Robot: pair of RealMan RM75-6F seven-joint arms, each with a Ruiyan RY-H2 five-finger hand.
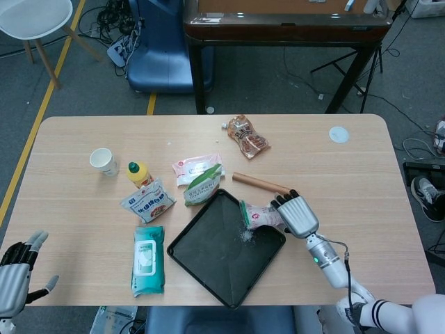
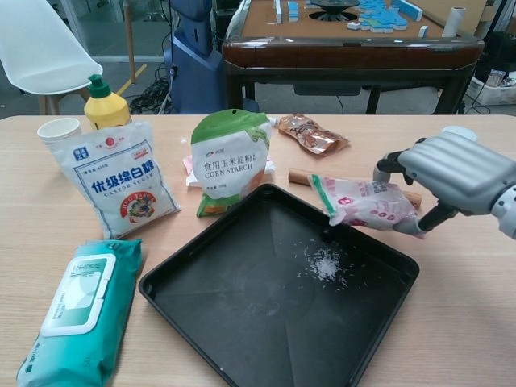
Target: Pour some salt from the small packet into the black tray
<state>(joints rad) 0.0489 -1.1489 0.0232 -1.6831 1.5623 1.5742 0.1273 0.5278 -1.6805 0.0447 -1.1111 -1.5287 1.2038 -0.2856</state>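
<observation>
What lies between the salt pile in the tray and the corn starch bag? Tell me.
Only bare black tray floor and its rim separate the salt pile from the corn starch bag; the chest view shows it.

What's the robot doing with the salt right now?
Right robot hand holds salt packet at black tray edge. Salt pile in tray. Left robot hand open, idle. Nothing blocking.

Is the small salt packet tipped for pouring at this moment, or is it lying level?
Roughly level. The right hand holds the salt packet lying sideways over the black tray's edge; no salt is falling, and a small pile lies in the tray.
</observation>
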